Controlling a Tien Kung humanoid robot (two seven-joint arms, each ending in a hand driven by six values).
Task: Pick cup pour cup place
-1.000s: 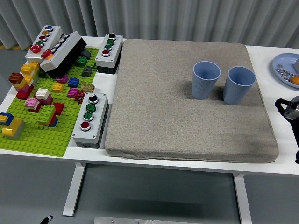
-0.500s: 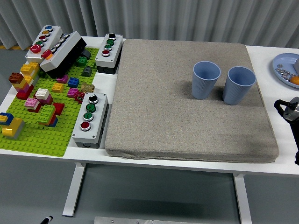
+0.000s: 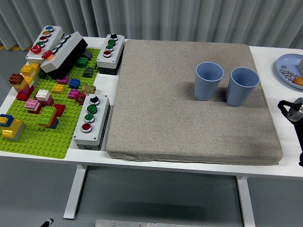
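**Cups standing upright on pad, right hand clear at table edge**

Head view: two blue cups stand upright, just beside each other, on the far right part of the grey pad (image 3: 189, 104): left cup (image 3: 209, 81), right cup (image 3: 242, 86). Contents cannot be seen. Right hand (image 3: 293, 111) sits at the picture's right edge, well apart from both; only part shows, so its grip state cannot be told. Left arm barely shows at the bottom left edge. Judgement: ribbed, tapered walls look light and thin; a mid-wall hold with moderate squeeze suits, as either cup would tip easily.
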